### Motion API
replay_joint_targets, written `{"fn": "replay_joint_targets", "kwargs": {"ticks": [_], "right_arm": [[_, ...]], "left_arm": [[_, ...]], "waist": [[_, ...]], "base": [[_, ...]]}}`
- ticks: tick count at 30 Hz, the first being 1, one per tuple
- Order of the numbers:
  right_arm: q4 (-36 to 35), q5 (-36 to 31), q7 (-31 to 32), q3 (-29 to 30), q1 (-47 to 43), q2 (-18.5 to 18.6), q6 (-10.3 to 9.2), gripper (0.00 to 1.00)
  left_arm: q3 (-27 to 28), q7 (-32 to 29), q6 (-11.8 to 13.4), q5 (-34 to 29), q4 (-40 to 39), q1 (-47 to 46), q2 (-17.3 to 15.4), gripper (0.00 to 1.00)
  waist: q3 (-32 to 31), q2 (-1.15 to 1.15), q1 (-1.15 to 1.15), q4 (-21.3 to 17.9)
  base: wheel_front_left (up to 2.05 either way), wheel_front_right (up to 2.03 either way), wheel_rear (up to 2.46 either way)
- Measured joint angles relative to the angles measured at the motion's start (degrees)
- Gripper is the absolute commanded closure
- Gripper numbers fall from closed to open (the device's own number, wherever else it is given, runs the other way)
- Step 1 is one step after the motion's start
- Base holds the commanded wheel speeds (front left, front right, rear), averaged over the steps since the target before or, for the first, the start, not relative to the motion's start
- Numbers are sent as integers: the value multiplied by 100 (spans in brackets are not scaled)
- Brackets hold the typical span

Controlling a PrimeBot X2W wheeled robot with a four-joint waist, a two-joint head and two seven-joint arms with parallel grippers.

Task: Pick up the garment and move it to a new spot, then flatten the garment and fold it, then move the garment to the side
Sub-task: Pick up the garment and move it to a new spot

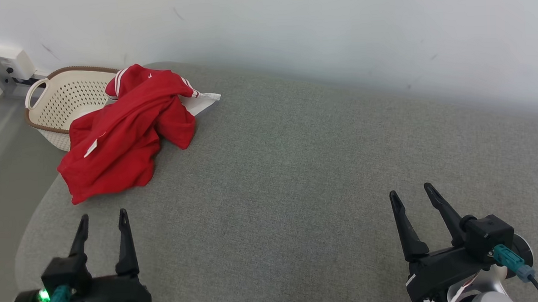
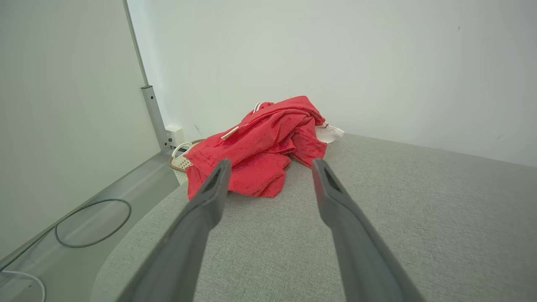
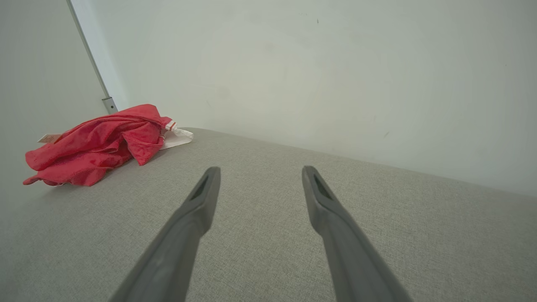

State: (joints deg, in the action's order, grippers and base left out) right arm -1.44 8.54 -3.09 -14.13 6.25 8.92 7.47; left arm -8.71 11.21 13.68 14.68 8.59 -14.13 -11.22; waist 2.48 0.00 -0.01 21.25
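A crumpled red garment (image 1: 123, 130) with white stripes and a white part lies at the far left corner of the grey fabric surface (image 1: 297, 168), partly hanging over a basket. It also shows ahead of the fingers in the left wrist view (image 2: 260, 147) and at the far left in the right wrist view (image 3: 96, 144). My left gripper (image 1: 104, 217) is open at the lower left, a short way in front of the garment, empty. My right gripper (image 1: 411, 192) is open at the lower right, far from the garment, empty.
A cream perforated basket (image 1: 62, 98) with a brown rim stands beyond the surface's left corner, against the pale wall (image 1: 336, 39). A dark cable (image 2: 90, 226) loops on the floor to the left. The surface's left edge is rounded.
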Motion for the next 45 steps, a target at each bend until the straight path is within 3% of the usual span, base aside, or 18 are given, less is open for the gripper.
{"fn": "replay_joint_targets", "kwargs": {"ticks": [6, 12, 18, 24, 31, 39, 40, 41, 42, 43, 45], "right_arm": [[-113, -2, 46, 40, 25, 44, 0, 0], [-225, -2, 114, -57, 202, 120, 0, 0], [-336, 0, 162, -142, 411, 223, 0, 0], [-420, 9, 204, -200, 668, 364, 0, 0], [-436, 46, 198, -333, 905, 448, 0, 0], [-438, 60, 174, -333, 1057, 531, 0, 0], [-441, 63, 174, -332, 1072, 537, 0, 0], [-441, 70, 175, -325, 1082, 538, 0, 0], [-442, 77, 175, -323, 1085, 539, 0, 0], [-439, 77, 176, -312, 1088, 539, 0, 0], [-438, 85, 181, -292, 1094, 539, 0, 0]], "left_arm": [[52, -107, -54, -22, -381, -594, -244, 0], [207, -603, -249, -5, -425, -1647, -639, 0], [335, -1271, -619, 379, 539, -2579, -904, 0], [366, -1709, -1072, 719, 2001, -3282, -1058, 0], [469, -1864, -1262, 901, 3271, -3760, -1260, 0], [423, -1905, -1357, 922, 4116, -4069, -1454, 0], [415, -1898, -1357, 920, 4189, -4100, -1478, 22], [419, -1859, -1344, 912, 4261, -4133, -1503, 53], [425, -1779, -1292, 890, 4301, -4167, -1525, 95], [423, -1724, -1269, 873, 4340, -4203, -1544, 100], [424, -1503, -1202, 835, 4367, -4272, -1561, 100]], "waist": [[133, 0, 0, 12], [352, 0, 1, -63], [656, 0, 2, -289], [1107, 0, 2, -550], [1634, 1, 2, -870], [2075, 1, 2, -1154], [2111, 1, 2, -1181], [2141, 1, 2, -1208], [2167, 1, 2, -1231], [2187, 1, 2, -1251], [2204, 1, 2, -1280]], "base": [[0, 0, 0], [0, 0, 0], [0, 0, 0], [0, 0, 0], [0, 0, 0], [0, 0, 0], [0, 0, 0], [0, 0, 0], [0, 0, 0], [0, 0, 0], [0, 0, 0]]}}
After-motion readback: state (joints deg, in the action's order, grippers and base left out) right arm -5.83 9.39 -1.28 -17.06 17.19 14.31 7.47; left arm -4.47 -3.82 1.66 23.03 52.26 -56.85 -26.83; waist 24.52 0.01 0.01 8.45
